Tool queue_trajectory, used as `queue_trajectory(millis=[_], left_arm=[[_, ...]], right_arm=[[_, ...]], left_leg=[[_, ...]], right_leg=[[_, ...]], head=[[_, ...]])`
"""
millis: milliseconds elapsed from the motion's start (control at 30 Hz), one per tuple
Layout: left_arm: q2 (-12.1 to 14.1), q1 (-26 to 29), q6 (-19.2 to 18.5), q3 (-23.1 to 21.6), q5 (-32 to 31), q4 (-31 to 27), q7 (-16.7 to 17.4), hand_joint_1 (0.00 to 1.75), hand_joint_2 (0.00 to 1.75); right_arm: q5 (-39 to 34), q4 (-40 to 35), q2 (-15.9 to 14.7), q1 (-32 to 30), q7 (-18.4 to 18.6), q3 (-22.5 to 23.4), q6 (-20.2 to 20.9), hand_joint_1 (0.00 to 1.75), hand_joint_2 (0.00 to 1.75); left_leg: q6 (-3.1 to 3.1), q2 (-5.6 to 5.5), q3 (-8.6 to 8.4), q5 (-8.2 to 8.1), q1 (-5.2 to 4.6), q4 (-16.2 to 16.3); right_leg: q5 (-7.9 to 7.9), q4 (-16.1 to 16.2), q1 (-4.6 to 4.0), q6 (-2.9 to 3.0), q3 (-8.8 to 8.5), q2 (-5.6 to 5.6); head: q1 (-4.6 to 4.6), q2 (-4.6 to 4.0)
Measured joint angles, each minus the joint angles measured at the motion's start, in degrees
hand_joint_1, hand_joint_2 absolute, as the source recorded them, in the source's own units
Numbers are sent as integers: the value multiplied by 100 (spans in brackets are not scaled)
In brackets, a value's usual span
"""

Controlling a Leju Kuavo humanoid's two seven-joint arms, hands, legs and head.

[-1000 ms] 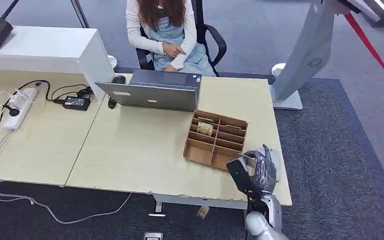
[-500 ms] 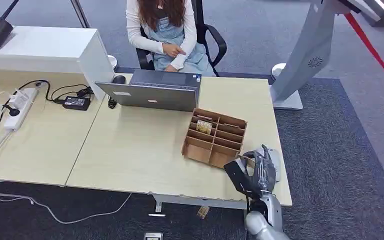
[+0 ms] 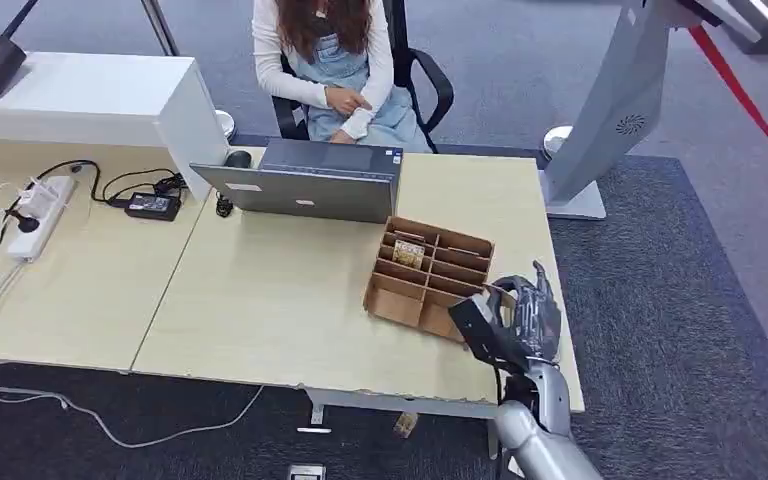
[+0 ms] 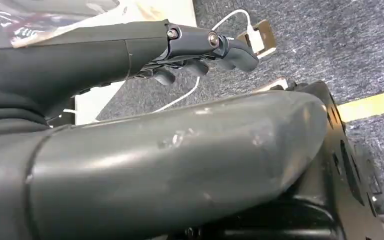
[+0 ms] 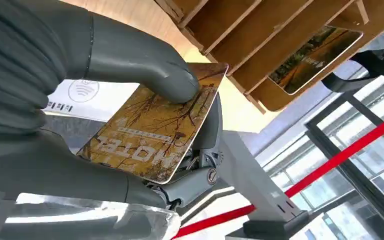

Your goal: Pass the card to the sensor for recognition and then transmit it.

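Over at the right front corner of the pale wooden desk [image 3: 290, 300], the robot's right hand [image 3: 523, 322] is raised just above the tabletop, right beside the cardboard divider box [image 3: 428, 277]. It is grasping a card [image 5: 155, 131]: in the right wrist view the thick grey thumb [image 5: 140, 62] presses on the card's printed face while darker fingers [image 5: 192, 181] support it from behind. The card is golden-brown with a picture of bare trees and the word "MOTEL" on it, and it sits flat in the hand, clear of the box. In the same view a white panel with a wireless symbol [image 5: 77, 97] lies on the desk beneath the hand. A second card [image 5: 314, 59] of similar colouring stands in one compartment of the box, leaning against a divider; from the head view it shows as a small patterned rectangle in a slot on the far side of the box.

The left hand [image 4: 200, 50] hangs low over grey carpet, its dark fingers [image 4: 230, 52] loosely curved and nothing in them; whether they count as spread or closed I cannot tell.

Across the desk, a person [image 3: 335, 60] sits in a black office chair behind an open laptop [image 3: 305, 185]. Further left lie a power strip [image 3: 38, 212] and a black power adapter [image 3: 153, 205] with tangled cables. A grey stand [image 3: 610, 110] rises off the carpet past the desk's right end.
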State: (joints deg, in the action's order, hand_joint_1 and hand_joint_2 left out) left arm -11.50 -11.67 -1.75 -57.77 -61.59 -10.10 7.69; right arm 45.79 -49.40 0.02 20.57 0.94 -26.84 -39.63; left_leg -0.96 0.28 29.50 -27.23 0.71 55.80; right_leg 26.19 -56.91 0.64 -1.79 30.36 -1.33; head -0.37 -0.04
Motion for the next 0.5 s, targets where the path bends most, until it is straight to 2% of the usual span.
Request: queue_trajectory(millis=[133, 500], left_arm=[[0, 0, 0, 0, 0, 0, 13, 0, 0], [-2, -8, -37, -48, -4, 0, 46, 0, 0]], right_arm=[[186, 2, 4, 1, 33, 4, 0, 175, 175], [586, 81, -37, 64, 457, 4, 0, 175, 175]], left_leg=[[0, 0, 0, 0, 0, 0], [0, 0, 0, 0, 0, 0]], right_leg=[[0, 0, 0, 0, 0, 0], [0, 0, 0, 0, 0, 0]], head=[[0, 0], [0, 0]])
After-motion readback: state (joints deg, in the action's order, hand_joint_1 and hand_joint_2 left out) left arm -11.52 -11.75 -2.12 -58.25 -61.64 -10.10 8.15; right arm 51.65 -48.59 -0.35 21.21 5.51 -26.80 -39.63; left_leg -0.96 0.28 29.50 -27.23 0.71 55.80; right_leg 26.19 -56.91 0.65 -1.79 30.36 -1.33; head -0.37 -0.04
